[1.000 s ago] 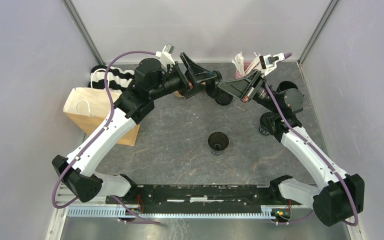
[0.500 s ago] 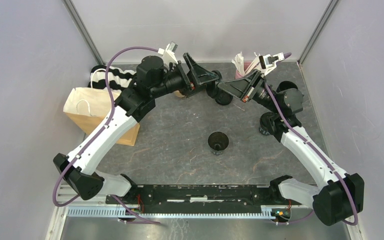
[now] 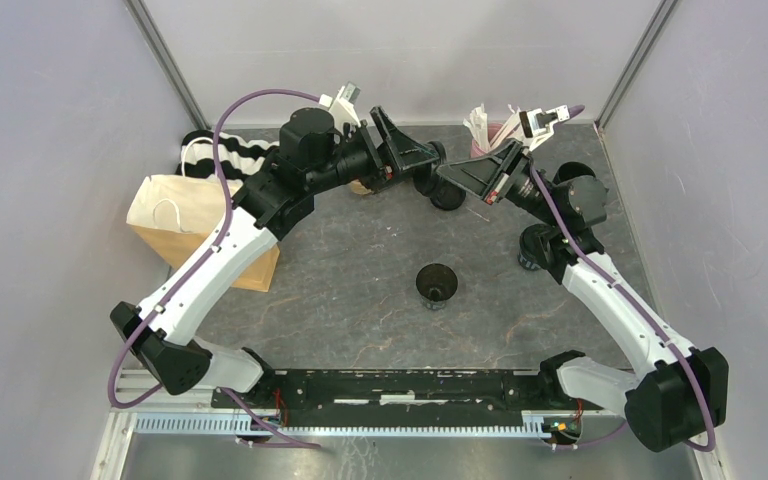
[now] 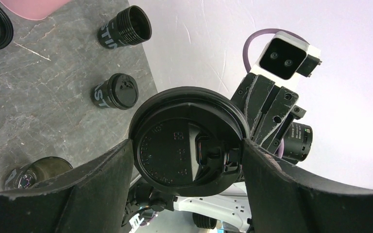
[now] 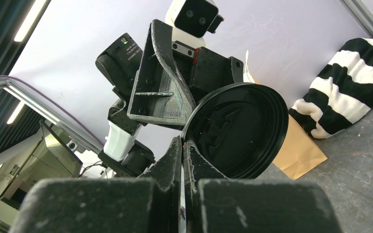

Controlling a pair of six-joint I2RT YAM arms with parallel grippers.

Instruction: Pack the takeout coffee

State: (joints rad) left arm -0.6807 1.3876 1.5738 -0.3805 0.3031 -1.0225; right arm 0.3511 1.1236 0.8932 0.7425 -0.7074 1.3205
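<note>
My right tool (image 5: 182, 145) pinches the black lid (image 5: 243, 126) by its rim; my left tool (image 4: 185, 144) spans it wide, both fingers touching its opposite edges.

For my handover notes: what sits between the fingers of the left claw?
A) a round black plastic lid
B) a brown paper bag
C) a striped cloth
A: the left wrist view shows the round black plastic lid between the fingers of the left claw.
</note>
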